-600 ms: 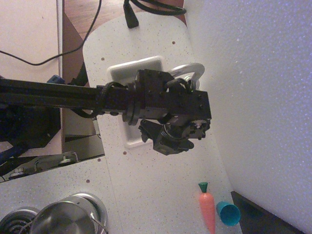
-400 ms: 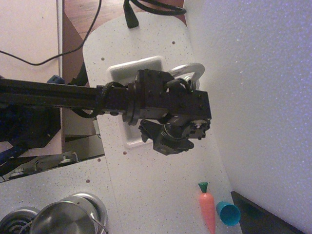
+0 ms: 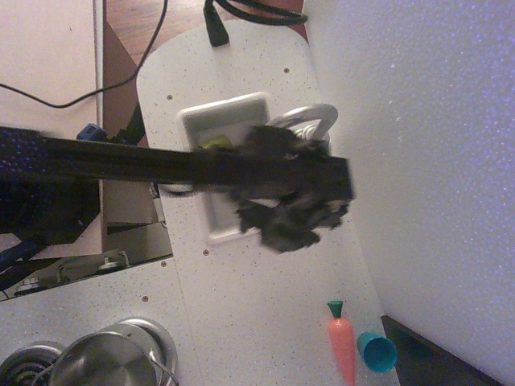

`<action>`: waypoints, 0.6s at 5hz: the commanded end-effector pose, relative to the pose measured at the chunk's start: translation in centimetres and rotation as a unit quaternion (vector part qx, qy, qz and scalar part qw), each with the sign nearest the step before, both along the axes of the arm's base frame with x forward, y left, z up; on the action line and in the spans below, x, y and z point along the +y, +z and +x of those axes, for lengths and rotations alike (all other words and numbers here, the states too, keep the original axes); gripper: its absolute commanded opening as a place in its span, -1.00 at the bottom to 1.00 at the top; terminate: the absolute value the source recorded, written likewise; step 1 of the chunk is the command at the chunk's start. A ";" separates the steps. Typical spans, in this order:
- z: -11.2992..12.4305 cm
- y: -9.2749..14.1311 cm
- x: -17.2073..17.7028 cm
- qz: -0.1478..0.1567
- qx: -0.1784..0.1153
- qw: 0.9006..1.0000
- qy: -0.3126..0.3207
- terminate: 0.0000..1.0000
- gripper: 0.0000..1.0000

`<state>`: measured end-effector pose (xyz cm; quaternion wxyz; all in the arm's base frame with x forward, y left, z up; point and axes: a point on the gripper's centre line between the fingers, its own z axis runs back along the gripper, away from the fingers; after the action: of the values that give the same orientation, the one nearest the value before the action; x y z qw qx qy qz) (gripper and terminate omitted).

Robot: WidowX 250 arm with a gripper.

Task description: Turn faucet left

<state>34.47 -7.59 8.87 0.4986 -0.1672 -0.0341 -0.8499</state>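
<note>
The blurred pincer – grip impossible to tell – hung over the faucet; best to push its spout steadily leftward.

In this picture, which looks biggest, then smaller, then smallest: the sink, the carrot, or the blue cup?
1. Sink, though the arm hides much of it.
2. Carrot.
3. Blue cup, smallest.

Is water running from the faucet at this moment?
Cannot tell. Only the faucet's silver arch shows by the white sink; the blurred arm and hand cover the spout end and most of the basin.
</note>
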 end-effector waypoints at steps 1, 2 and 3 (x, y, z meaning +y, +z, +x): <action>0.9 1.2 1.6 -0.004 -0.032 0.999 0.011 -1.00 1.00; -0.3 2.0 2.6 -0.012 -0.052 0.998 0.024 -1.00 1.00; -2.9 4.8 3.9 -0.028 -0.085 0.996 0.025 -1.00 1.00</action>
<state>29.99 -2.99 13.62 0.5187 -0.1321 -0.0987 -0.8389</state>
